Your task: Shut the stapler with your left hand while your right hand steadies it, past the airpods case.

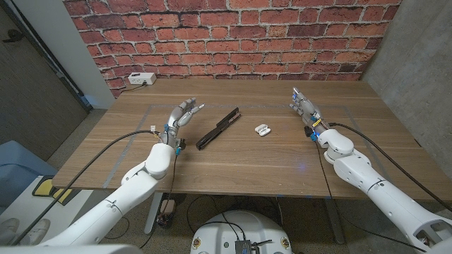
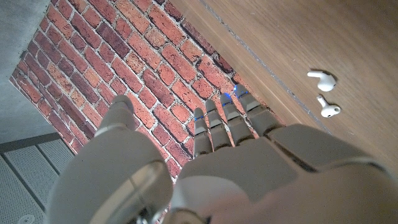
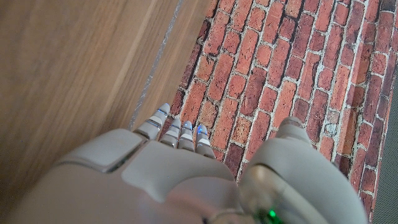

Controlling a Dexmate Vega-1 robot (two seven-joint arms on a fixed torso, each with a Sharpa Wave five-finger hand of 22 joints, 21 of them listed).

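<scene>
Black and lying open in a long line, your stapler [image 1: 217, 128] sits on the wooden counter [image 1: 247, 159] near its middle, running from about 7 o'clock up to 1 o'clock. Your left hand [image 1: 180, 114] hovers at its 9 o'clock, near but apart from it, fingers spread and holding nothing. The white airpods lie just at the stapler's 3 o'clock. Your right hand [image 1: 304, 106] is farther out at 3 o'clock, beyond the airpods and well apart from the stapler, fingers also apart and empty. In the left wrist view two loose white earbuds [image 2: 324, 93] lie on the wood beyond your fingertips [image 2: 230, 99]; they are the airpods beside the stapler in the head view. Both wrist views are blocked low down by the palms of your hands, with a brick wall [image 3: 280, 74] behind. A white box [image 1: 141, 79] sits at the counter's far 11 o'clock corner; what it is you cannot tell.
</scene>
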